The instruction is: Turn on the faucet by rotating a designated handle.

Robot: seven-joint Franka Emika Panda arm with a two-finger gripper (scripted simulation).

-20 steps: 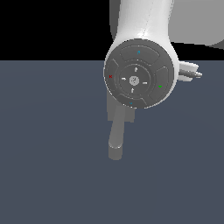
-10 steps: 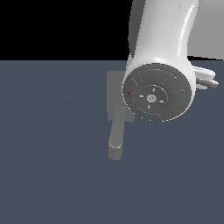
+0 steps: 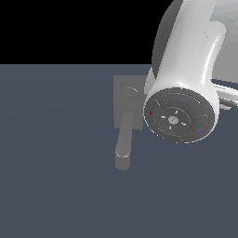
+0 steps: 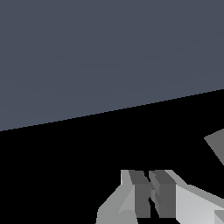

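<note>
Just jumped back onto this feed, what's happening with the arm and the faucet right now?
The Panda arm hangs close to the camera, to the exterior view's right of the faucet, hiding that side of its base plate. The thick spout points toward the camera, and nothing is touching it. The thin bar handle cannot be made out in either view. In the wrist view the gripper has its jaws together with nothing between them, facing bare floor. No contact with the faucet is visible.

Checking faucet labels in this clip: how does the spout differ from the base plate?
The spout is a thick rounded cylinder; the base plate is a flat rectangle. The spout reaches past the plate's edge in clear view; the base plate is partly hidden by the arm. Both are dull grey.
</note>
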